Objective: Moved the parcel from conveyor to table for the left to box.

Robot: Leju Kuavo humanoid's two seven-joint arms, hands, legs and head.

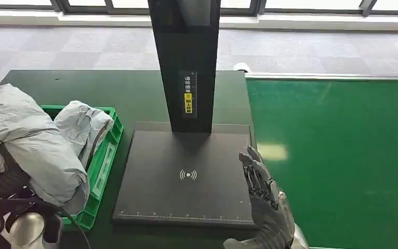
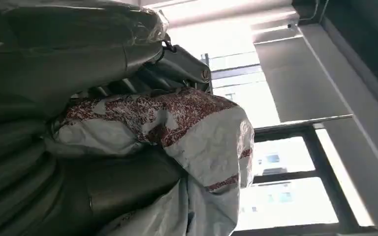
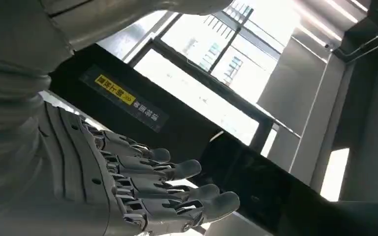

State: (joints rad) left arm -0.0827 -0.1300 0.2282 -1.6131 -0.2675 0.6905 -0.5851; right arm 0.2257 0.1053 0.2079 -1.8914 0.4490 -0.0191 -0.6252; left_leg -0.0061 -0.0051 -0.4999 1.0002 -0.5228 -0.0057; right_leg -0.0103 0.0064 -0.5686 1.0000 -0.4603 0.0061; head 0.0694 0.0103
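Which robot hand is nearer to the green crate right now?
Left. The left robot hand holds a grey parcel right over the green crate. The right robot hand is apart, at the right edge of the black scanner pad.

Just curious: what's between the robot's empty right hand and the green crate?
In the head view, the black scanner pad with its upright post lies between the right hand and green crate.

A black post (image 1: 185, 62) rises from the scanner plate (image 1: 186, 176).
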